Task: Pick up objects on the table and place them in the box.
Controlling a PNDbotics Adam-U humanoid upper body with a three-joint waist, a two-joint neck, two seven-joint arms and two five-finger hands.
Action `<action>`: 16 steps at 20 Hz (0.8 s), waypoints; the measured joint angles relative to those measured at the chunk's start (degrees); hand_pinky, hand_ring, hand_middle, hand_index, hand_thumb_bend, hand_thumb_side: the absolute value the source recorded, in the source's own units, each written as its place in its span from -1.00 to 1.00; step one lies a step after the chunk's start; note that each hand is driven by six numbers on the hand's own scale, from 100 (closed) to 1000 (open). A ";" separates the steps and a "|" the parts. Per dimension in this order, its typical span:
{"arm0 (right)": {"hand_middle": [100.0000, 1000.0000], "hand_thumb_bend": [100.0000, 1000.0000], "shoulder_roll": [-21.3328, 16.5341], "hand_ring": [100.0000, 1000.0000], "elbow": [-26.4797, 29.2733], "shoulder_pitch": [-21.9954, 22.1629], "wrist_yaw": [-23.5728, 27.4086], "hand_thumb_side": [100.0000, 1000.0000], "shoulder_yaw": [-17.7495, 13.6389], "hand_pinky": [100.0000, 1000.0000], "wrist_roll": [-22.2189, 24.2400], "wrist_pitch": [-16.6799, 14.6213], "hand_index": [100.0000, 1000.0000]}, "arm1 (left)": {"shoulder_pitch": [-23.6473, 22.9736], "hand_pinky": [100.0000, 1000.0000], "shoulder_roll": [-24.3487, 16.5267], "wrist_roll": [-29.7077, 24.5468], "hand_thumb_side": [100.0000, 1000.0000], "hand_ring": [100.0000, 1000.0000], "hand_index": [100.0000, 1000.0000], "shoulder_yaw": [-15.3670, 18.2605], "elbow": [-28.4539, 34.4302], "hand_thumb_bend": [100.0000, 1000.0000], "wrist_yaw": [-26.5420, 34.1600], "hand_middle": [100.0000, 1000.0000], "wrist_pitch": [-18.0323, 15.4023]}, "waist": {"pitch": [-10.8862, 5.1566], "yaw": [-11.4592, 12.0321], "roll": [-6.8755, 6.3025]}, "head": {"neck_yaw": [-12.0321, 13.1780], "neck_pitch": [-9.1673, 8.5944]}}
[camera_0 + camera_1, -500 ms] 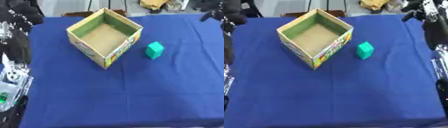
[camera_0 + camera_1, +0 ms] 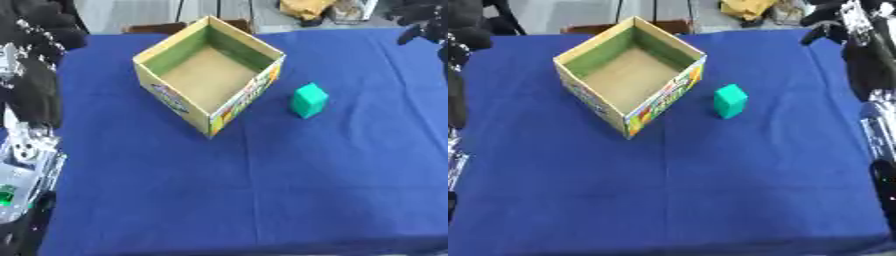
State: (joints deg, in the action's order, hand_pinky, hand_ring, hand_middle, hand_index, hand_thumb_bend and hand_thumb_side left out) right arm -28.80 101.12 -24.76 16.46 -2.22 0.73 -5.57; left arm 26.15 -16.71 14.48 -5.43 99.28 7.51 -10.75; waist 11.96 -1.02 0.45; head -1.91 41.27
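Blue cloth [image 2: 262, 190]; open cardboard box [image 2: 210, 75]; green block [image 2: 309, 100] beside; robot hand states unclear.

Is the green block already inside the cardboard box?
No, the green block sits on the blue tablecloth to the right of the cardboard box, which holds nothing.

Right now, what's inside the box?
Nothing that shows: the box has a bare brown floor and green inner walls. The near walls hide a strip of floor at their foot. The green block is on the blue cloth, to the box's right, apart from it.
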 measured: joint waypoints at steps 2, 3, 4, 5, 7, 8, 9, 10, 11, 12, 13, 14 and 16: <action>0.23 -1.00 -0.97 0.11 -0.57 -0.41 -0.36 0.05 0.49 -0.18 0.58 0.10 0.48 | 0.00 0.28 0.00 -0.01 0.96 0.16 0.47 -0.01 0.00 0.14 0.00 0.16 0.01 | -0.01 0.13 -0.01 | -0.16 0.00; 0.24 -0.96 -1.77 0.12 -1.01 -0.81 -0.69 0.03 0.79 -0.17 1.05 0.12 0.49 | 0.00 0.28 0.00 -0.03 0.96 0.16 0.47 -0.01 0.00 0.14 0.00 0.16 0.02 | -0.02 0.28 -0.01 | -0.23 0.00; 0.26 -0.90 -2.69 0.13 -1.56 -1.33 -1.05 0.01 1.15 -0.15 1.65 0.12 0.50 | 0.00 0.28 0.00 -0.04 0.96 0.16 0.47 -0.02 0.00 0.14 0.00 0.16 0.02 | -0.05 0.39 0.00 | -0.29 0.00; 0.29 -0.80 -3.69 0.16 -2.23 -1.93 -1.74 -0.01 1.54 -0.12 2.38 0.06 0.52 | 0.00 0.28 0.00 -0.05 0.96 0.16 0.47 -0.03 -0.01 0.14 0.00 0.16 0.03 | -0.13 0.44 0.00 | -0.41 0.00; 0.33 -0.68 -6.04 0.22 -3.92 -3.26 -3.86 -0.03 2.37 -0.07 4.36 -0.16 0.54 | 0.00 0.28 0.00 -0.10 0.96 0.16 0.47 -0.04 -0.01 0.14 0.00 0.16 0.07 | -0.34 0.70 0.00 | -0.60 0.00; 0.37 -0.60 -7.21 0.27 -4.89 -4.07 -5.04 -0.04 2.88 -0.03 5.62 -0.31 0.56 | 0.00 0.28 0.00 -0.14 0.96 0.16 0.47 -0.05 -0.01 0.14 0.00 0.16 0.11 | -0.38 0.78 0.01 | -0.67 0.00; 0.39 -0.60 -8.48 0.31 -6.01 -5.03 -6.65 -0.04 3.42 0.00 7.17 -0.52 0.57 | 0.00 0.28 0.00 -0.19 0.96 0.16 0.47 -0.11 -0.01 0.14 0.00 0.16 0.16 | -0.40 0.86 0.01 | -0.72 0.00; 0.39 -0.55 -9.65 0.31 -7.21 -5.99 -8.26 -0.04 3.98 0.00 8.78 -0.74 0.57 | 0.00 0.28 0.00 -0.26 0.96 0.16 0.47 -0.23 -0.01 0.14 0.00 0.16 0.22 | -0.44 1.02 0.01 | -0.76 0.00; 0.44 -0.39 -10.63 0.33 -8.46 -7.04 -10.08 -0.03 4.52 0.02 10.48 -0.99 0.59 | -0.01 0.28 0.00 -0.29 0.96 0.16 0.47 -0.33 -0.01 0.14 0.00 0.16 0.25 | -0.53 1.11 0.02 | -0.79 0.00; 0.46 -0.33 -11.55 0.33 -9.80 -8.23 -12.10 -0.04 5.13 0.02 12.35 -1.32 0.60 | -0.01 0.28 0.00 -0.32 0.96 0.16 0.47 -0.37 -0.02 0.14 0.00 0.16 0.27 | -0.68 1.13 0.07 | -0.85 0.01; 0.49 -0.22 -12.43 0.34 -11.19 -9.48 -14.39 -0.06 5.71 0.03 14.29 -1.71 0.62 | -0.01 0.28 0.00 -0.36 0.96 0.16 0.47 -0.39 -0.02 0.14 0.00 0.16 0.30 | -0.81 1.21 0.11 | -0.94 0.02; 0.52 -0.12 -13.19 0.34 -12.61 -10.73 -16.76 -0.08 6.32 0.04 16.32 -2.25 0.65 | -0.01 0.28 0.00 -0.42 0.96 0.16 0.47 -0.41 -0.02 0.14 0.00 0.16 0.34 | -0.92 1.38 0.17 | -1.00 0.02; 0.56 0.06 -13.99 0.37 -15.52 -13.25 -21.63 -0.16 7.55 0.09 20.34 -3.69 0.70 | -0.03 0.28 0.00 -0.58 0.96 0.16 0.47 -0.58 -0.03 0.14 0.00 0.16 0.44 | -1.06 1.60 0.36 | -1.16 0.03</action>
State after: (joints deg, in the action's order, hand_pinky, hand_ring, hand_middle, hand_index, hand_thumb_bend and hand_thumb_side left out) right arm -42.79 85.60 -38.00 -5.17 5.33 21.08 -9.26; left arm 26.12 -16.71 13.90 -6.01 99.25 7.51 -10.32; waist 10.90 0.57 0.81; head -3.08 41.30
